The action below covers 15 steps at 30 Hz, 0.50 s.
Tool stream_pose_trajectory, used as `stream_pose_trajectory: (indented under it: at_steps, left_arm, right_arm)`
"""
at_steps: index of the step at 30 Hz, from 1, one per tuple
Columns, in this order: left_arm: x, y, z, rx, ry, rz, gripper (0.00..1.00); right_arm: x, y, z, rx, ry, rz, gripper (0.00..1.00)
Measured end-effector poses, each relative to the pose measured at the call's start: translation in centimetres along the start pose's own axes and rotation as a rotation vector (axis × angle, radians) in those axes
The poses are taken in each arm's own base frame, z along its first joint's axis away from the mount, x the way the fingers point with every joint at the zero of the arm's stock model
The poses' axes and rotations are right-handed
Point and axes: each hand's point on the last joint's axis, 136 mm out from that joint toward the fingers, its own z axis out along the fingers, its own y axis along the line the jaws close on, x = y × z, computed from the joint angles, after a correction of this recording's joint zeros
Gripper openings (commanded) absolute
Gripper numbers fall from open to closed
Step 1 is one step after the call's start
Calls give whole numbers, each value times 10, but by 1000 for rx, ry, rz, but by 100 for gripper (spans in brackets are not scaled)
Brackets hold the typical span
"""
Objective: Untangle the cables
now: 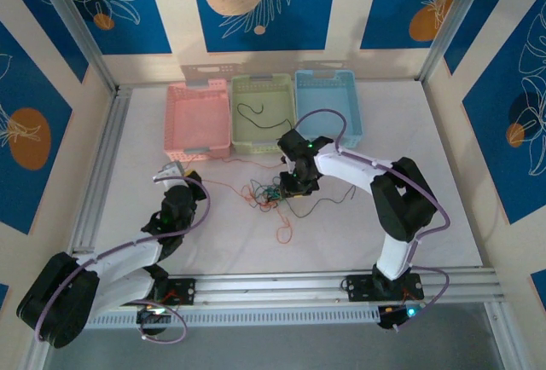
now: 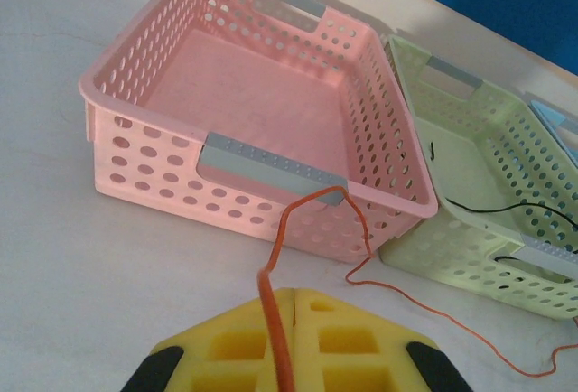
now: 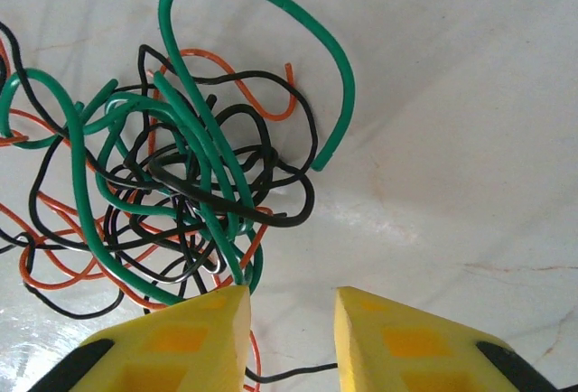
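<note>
The cables form a small clump (image 1: 266,193) of black, orange and green wires at mid-table. In the right wrist view the clump (image 3: 172,166) lies just ahead and left of my open right gripper (image 3: 292,306), and a green wire (image 3: 271,4) arcs out of it. The left fingertip (image 3: 221,315) touches the clump's edge, and a thin black wire crosses low between the fingers. My right gripper (image 1: 294,184) hovers at the clump's right side. My left gripper (image 2: 296,297) is shut on an orange cable (image 2: 271,270), which trails right toward the clump. That gripper (image 1: 175,174) sits before the pink basket.
Three baskets stand in a row at the back: pink (image 1: 173,118), green (image 1: 264,80) and blue (image 1: 327,76). One black cable (image 1: 260,118) lies inside the green basket. A loose orange loop (image 1: 284,234) rests nearer the front. Metal rails border the table.
</note>
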Motion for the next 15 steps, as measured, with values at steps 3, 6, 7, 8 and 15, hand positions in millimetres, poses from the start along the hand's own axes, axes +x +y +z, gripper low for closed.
stream_pose_trajectory:
  at_steps: [3,6,7,8,15]
  left_arm:
    - [0,0,0,1,0,0,0]
    - [0,-1,0,3,1,0,0]
    - [0,-1,0,4,2,0,0]
    - [0,-1,0,3,3,0,0]
    - [2,-1,1,3,8,3,0]
  right_arm:
    - [5,8,1,-5,4,-34,35]
    - [9,17,-1,-11,2,-62,35]
    - [10,19,-2,-14,0,-69,35]
    - [10,21,-3,-16,-3,-72,35]
    - [10,22,-4,-16,-4,-75,35]
